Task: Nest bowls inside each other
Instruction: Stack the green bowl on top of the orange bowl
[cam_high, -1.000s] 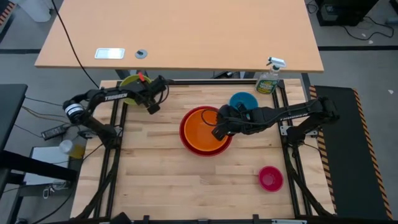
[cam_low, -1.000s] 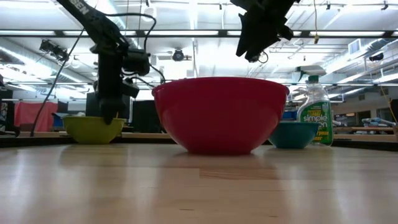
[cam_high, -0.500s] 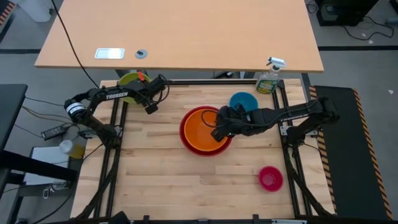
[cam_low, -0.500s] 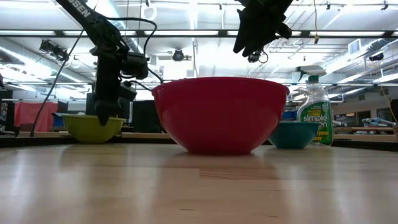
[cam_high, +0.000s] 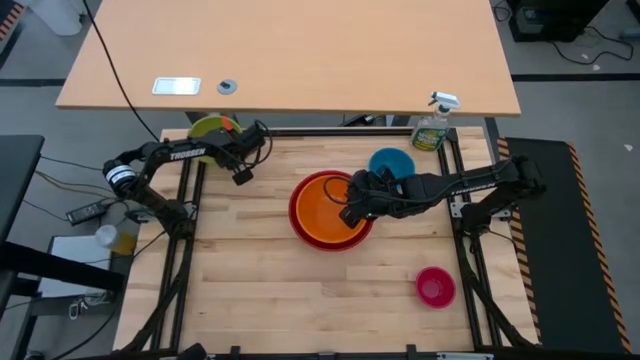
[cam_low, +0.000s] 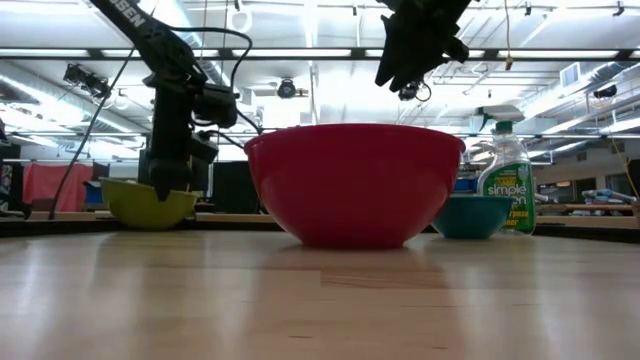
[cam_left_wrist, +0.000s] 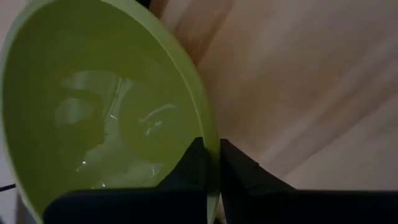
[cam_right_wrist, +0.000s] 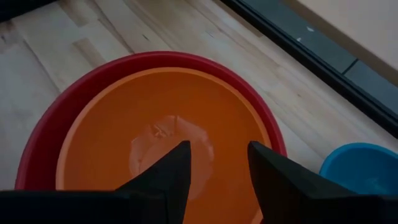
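The yellow-green bowl (cam_high: 206, 129) sits tilted at the table's far left corner. My left gripper (cam_high: 229, 133) is shut on the bowl's rim (cam_left_wrist: 213, 163). At mid-table the orange bowl (cam_high: 330, 215) sits nested in the red bowl (cam_high: 295, 214). My right gripper (cam_right_wrist: 217, 149) hangs open above the orange bowl's right part and touches nothing. The blue bowl (cam_high: 391, 163) stands at the far right. The magenta-pink bowl (cam_high: 435, 287) stands at the near right. My left gripper pinches the yellow-green bowl's rim (cam_left_wrist: 210, 140) on the side toward mid-table, one finger (cam_left_wrist: 193, 165) inside the bowl and one (cam_left_wrist: 239, 171) outside. The fingers slant steeply down from above. The bowl (cam_low: 150, 205) rests tilted on the table, its gripped side lower.
A green spray bottle (cam_high: 432, 128) stands at the far right edge, just behind the blue bowl. A second wooden table (cam_high: 290, 60) lies beyond the far edge. Bare wood (cam_high: 290, 290) stretches across the near half of the work table.
My left gripper has shut on the yellow-green bowl's rim and shifted slightly toward the bowl. The bowl has tilted, its left side rising. My right gripper hangs still above the orange bowl.
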